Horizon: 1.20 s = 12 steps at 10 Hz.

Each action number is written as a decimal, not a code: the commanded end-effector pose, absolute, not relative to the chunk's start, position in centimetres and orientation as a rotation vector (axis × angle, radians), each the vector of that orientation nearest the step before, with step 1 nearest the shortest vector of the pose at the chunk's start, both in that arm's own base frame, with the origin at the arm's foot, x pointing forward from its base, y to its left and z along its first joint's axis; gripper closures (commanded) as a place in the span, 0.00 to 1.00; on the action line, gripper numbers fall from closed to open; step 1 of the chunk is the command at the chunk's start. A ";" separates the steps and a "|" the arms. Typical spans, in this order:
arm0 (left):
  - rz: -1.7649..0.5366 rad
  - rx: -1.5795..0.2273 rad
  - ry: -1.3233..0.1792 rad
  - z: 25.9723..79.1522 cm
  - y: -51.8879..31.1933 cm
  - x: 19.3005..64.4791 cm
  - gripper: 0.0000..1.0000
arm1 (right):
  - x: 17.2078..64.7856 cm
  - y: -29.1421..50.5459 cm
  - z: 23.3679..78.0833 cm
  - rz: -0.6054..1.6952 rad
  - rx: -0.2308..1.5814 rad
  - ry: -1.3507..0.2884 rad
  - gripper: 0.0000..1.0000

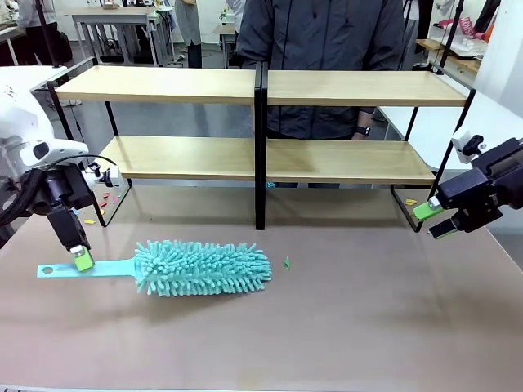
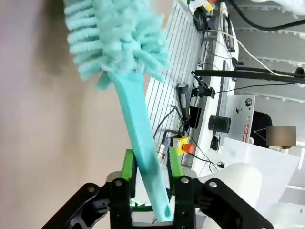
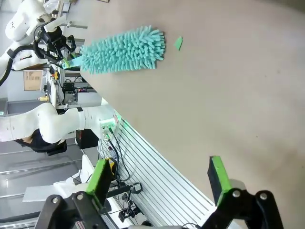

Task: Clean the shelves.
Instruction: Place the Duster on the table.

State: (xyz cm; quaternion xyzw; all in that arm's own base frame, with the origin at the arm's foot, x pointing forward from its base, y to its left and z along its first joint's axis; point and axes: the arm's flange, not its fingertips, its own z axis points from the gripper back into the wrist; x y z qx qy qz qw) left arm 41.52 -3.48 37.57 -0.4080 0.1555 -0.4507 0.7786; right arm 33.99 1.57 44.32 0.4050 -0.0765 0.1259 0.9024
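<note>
While the shelves [image 1: 163,84] stand untouched beyond both arms, across the table [image 1: 368,327] from them, the step in hand is judged to be the release of the duster [image 1: 200,267]. It lies with its handle raised off the tabletop, its fluffy head pointing away from the left gripper [image 1: 80,260] and its handle [image 1: 98,268] passing between that gripper's green pads [image 2: 129,164].

The pads are seen set widely to either side of the handle near its holed end. They do not press on it but merely stand beside it.

For the step to be done well, the handle should be kept centred between the pads. The jaws should be kept wide open before any lift of the arm, since the handle is likely to catch in a narrow gap.

The left arm is bent down steeply, its fingers pointed at the tabletop and tilted strongly toward the duster's head.

The right gripper [image 1: 435,220] is held low over the table's far right side, just in front of the shelves' end frame. Its jaws are spread wide and nothing is held. A person [image 1: 327,33] is seen standing behind the shelves.
</note>
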 end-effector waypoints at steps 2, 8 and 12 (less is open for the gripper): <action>-0.872 -0.789 0.228 39.6 0.2 41.4 0.00 | 34.0 1.7 44.4 0.262 0.861 -0.169 0.00; -0.694 -1.390 -0.206 45.4 8.7 34.8 0.00 | 34.0 1.7 44.4 0.262 0.861 -0.169 0.00; -0.401 -1.863 -0.370 42.7 10.0 36.0 0.00 | 33.2 0.4 48.1 0.221 1.166 -0.199 0.00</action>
